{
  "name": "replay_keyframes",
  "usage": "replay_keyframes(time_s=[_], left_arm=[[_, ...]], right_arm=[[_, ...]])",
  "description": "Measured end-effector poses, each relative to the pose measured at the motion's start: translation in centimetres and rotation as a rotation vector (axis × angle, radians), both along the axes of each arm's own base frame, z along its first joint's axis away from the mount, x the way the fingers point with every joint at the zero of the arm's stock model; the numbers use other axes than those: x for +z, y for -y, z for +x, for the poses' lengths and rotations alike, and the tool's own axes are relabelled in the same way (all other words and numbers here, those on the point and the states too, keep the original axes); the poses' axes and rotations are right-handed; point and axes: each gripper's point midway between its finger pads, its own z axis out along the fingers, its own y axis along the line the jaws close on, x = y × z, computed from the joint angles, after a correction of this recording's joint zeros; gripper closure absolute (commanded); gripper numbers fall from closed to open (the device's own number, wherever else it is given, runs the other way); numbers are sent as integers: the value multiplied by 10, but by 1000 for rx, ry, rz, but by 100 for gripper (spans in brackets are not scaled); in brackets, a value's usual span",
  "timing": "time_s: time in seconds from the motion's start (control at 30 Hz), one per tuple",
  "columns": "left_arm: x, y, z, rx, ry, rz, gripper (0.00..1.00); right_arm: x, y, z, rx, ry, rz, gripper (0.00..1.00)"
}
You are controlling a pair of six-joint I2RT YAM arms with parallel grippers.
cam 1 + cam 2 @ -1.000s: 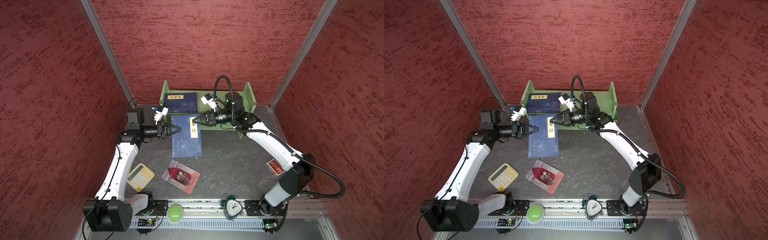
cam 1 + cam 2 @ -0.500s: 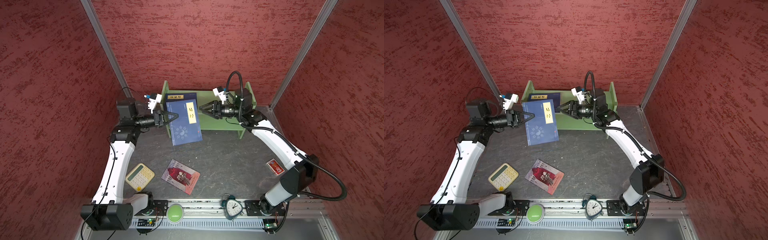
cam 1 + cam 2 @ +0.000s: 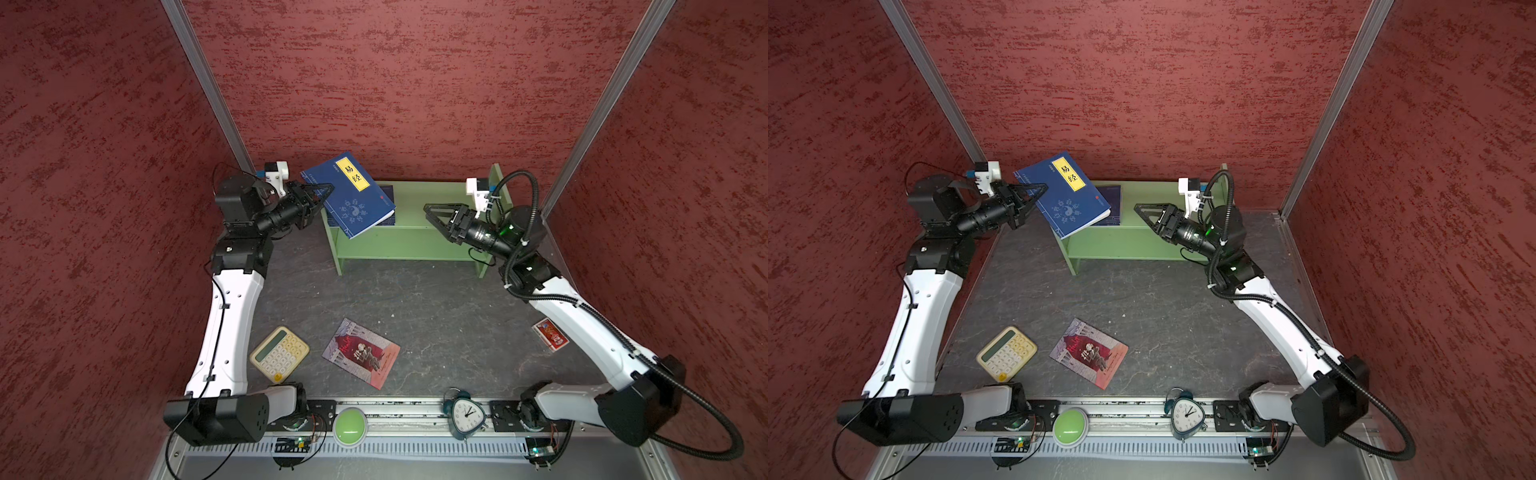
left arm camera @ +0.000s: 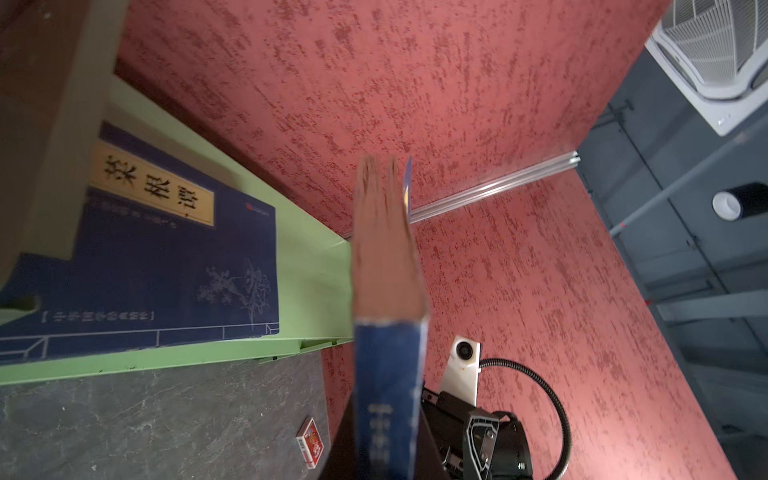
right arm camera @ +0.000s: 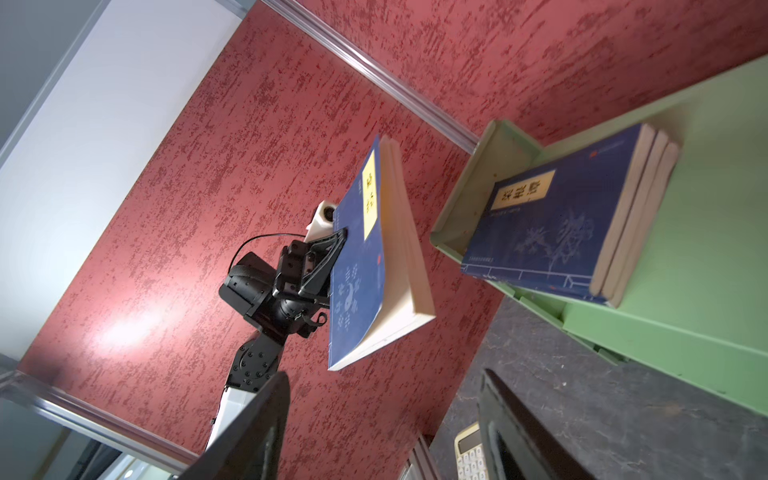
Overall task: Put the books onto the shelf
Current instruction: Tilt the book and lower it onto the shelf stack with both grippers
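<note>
Navy book in hand: we have one navy book (image 3: 353, 195) with a yellow title label clamped by its spine edge in the left fingers (image 5: 322, 259). It hangs tilted in the air over the left end of the shelf (image 3: 415, 243).
Right fingers: the right fingers (image 5: 507, 432) stand spread apart and carry nothing. They point toward the held book from in front of the shelf's right half, well apart from it.
Step in hand: we judge this to be the carry of the fourth navy book to the shelf, with the release not yet made.
Next move: we think the book must be levelled and brought down clear of the side panel (image 5: 467, 197). It should then be laid on the stack or beside it before the left fingers let go. A one-edge hold on a limp paperback could let it sag or swing.
Shelf, upper tier: a stack of navy books (image 5: 561, 224) lies flat at the left end, close to that side panel. Three page blocks show in the right wrist view.
Shelf, lower tier: we see nothing on it, though much of it is hidden from above.
Bench: the red-pink book (image 3: 360, 353) lies flat on the bench (image 3: 436, 307) near its front edge. It is just beside the cream calculator (image 3: 279, 353) and well apart from the shelf, so we count it as left to do.
</note>
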Motion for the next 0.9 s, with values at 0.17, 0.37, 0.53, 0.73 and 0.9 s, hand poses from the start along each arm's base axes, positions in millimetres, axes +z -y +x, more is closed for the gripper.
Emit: replay_keyframes(time_s=[0.17,0.37,0.53,0.73,0.9], left_arm=[[-11,-3,12,42,-72,-74,100],[-3,-5,18,62,-53,-129,100],[-5,-2,20,61,-50,-139,100],[-9,2,20,49,-52,-139,100],[-9,4,20,45,-47,-138,100]], right_arm=[[-19,-44,-6,79,-59,18,29],[-26,-85,-6,149,-89,71,30],[-26,-103,3,164,-101,112,30],[-11,-106,5,166,-84,173,31],[-1,-107,8,164,-66,194,35]])
